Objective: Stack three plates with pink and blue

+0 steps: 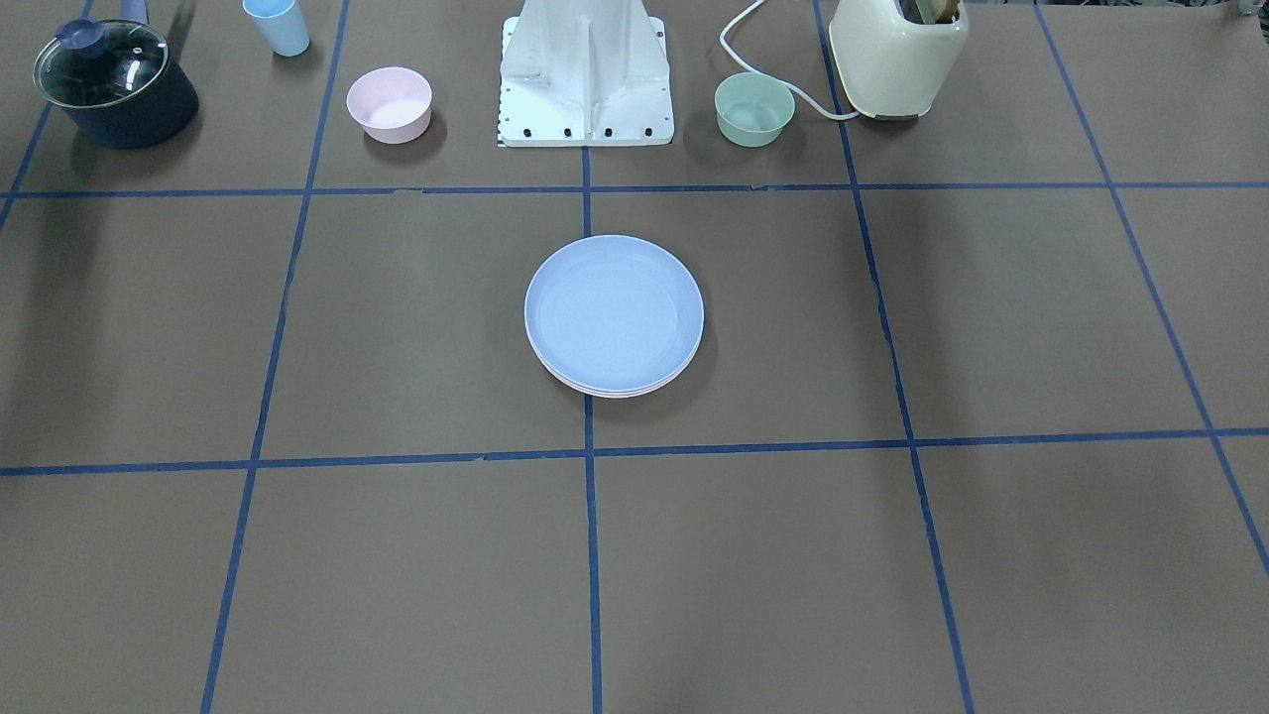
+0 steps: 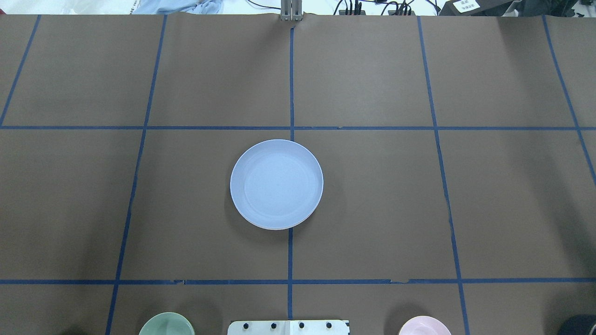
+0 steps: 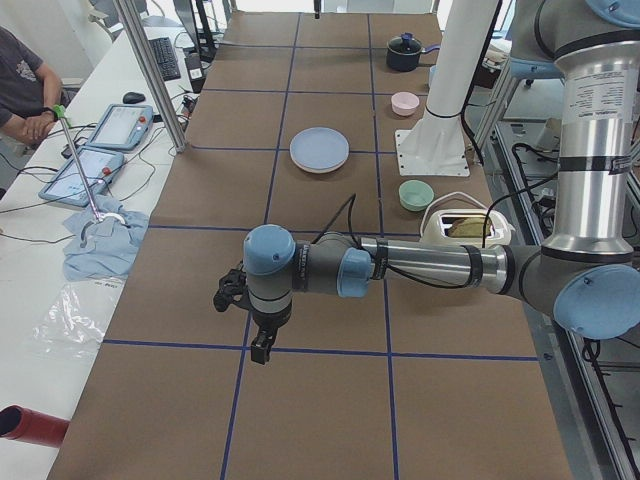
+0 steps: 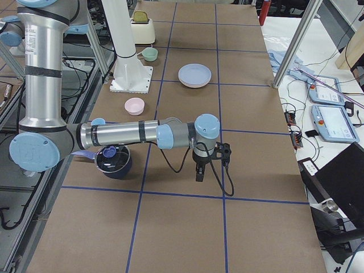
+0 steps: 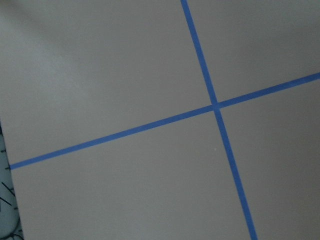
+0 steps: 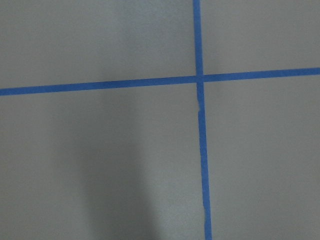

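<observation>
The plates stand in one stack at the table's middle, with the light blue plate on top. It also shows in the overhead view and in both side views. Pale rims of plates beneath it peek out at its front edge; I cannot tell their colours. My left gripper hangs over bare table far from the stack, near the robot's left end. My right gripper hangs over bare table at the other end. Both show only in the side views, so I cannot tell if they are open or shut.
By the robot's base stand a small pink bowl and a small green bowl. A lidded dark pot, a blue cup and a cream toaster stand farther along. An operator sits beside the table.
</observation>
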Available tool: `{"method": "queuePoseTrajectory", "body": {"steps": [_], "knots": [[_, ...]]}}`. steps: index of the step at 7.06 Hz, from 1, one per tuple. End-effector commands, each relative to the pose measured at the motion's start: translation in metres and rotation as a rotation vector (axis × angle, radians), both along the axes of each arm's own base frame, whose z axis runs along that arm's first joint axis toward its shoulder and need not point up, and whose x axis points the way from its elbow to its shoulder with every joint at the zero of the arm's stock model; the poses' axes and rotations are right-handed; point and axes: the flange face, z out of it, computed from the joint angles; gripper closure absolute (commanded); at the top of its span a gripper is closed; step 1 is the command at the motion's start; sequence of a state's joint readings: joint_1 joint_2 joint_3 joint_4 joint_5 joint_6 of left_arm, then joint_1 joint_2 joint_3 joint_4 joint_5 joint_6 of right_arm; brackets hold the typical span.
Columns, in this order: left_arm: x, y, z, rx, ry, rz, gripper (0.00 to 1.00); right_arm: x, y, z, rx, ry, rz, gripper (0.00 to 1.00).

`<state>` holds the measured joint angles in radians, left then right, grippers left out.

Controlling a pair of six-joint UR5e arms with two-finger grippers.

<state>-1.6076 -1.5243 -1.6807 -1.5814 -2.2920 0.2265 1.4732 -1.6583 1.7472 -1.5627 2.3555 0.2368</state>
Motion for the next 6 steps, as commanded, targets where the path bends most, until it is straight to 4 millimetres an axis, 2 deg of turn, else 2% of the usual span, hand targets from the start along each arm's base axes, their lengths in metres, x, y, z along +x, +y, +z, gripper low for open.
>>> {"method": "queuePoseTrajectory", "body": {"steps": [1,2,3,5,6], "knots": [[0.002,0.005,0.003,-0.023,0.032,-0.006,0.0,0.038,0.014,0.034,-0.029,-0.062,0.035,0.0],[0.002,0.006,0.003,-0.024,0.032,-0.004,0.0,0.045,0.023,0.044,-0.007,-0.057,0.012,0.0],[0.003,0.007,0.005,-0.025,0.032,-0.004,0.0,0.055,0.026,0.046,0.009,-0.059,0.015,0.0],[0.003,0.008,0.005,-0.026,0.032,-0.006,0.0,0.064,0.03,0.035,0.022,-0.055,0.037,0.0],[0.003,0.008,0.005,-0.026,0.032,-0.006,0.0,0.063,0.035,0.021,0.009,-0.045,0.034,0.0]]}}
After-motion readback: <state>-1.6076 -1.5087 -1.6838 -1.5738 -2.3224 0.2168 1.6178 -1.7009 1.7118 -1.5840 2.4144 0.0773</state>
